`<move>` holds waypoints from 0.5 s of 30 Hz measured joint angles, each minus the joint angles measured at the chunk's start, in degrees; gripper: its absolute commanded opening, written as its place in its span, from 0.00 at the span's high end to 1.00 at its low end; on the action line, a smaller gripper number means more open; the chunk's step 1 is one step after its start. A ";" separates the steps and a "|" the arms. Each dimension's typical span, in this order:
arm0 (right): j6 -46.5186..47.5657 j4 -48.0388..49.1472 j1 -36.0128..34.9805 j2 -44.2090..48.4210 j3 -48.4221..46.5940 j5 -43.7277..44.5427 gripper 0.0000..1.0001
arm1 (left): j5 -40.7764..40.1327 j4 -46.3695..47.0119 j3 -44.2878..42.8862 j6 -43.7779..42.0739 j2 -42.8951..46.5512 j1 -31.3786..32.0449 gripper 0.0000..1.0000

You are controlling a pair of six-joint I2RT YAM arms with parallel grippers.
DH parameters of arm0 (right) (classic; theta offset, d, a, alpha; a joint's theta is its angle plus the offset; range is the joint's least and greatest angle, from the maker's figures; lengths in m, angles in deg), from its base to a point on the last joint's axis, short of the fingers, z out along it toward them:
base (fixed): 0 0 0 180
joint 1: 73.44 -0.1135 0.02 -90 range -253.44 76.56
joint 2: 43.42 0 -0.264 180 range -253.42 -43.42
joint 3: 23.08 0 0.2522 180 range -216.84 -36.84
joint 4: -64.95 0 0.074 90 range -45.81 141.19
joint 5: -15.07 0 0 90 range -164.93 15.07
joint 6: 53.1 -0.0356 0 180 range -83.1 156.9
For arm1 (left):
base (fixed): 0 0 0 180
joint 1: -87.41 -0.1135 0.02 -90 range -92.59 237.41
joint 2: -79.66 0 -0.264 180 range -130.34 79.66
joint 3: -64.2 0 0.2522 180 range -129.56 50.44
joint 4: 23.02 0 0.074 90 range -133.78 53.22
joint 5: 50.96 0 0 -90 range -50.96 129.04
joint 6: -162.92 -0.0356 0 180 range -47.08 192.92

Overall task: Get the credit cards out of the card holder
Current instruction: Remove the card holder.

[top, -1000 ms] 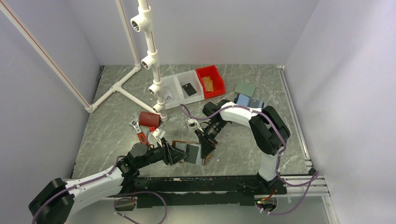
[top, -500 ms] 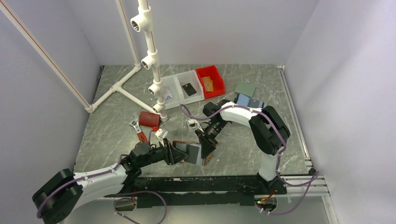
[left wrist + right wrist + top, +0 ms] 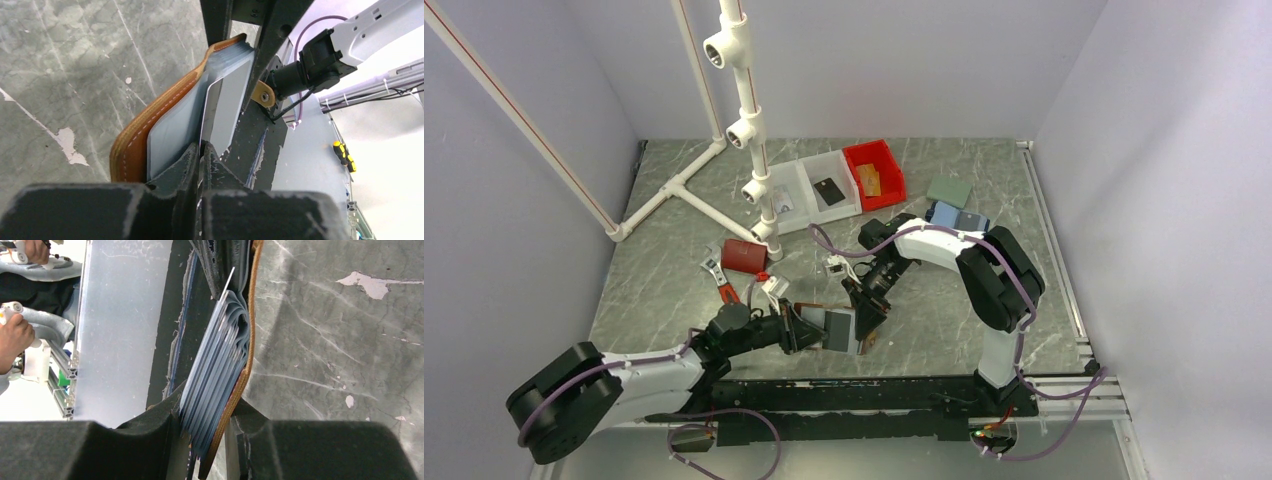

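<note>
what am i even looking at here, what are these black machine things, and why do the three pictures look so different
These are two robot arms bolted at the near edge of a marbled table. The wide picture comes from a fixed camera above and behind them. The two close-ups come from a camera on each wrist, looking along that arm's own fingers.

The right gripper clamps a brown leather card holder full of pale sleeves. The left gripper appears to pinch the edge of a pale credit card sticking out of it.

Further back lie a red bin, clear bins with a black card in one, a dark red box, a blue case and a white pipe frame.
</note>
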 measured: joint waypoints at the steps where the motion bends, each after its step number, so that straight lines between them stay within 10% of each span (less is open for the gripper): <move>1: -0.02 0.00 0.00 0.00 0.00 0.02 1.00 | 0.26 0.42 0.00 0.11 -0.33 0.00 1.00; 15: 0.00 -0.02 0.90 0.00 -0.35 -1.77 1.00 | -0.04 -5.66 0.04 -0.13 8.59 -0.61 1.00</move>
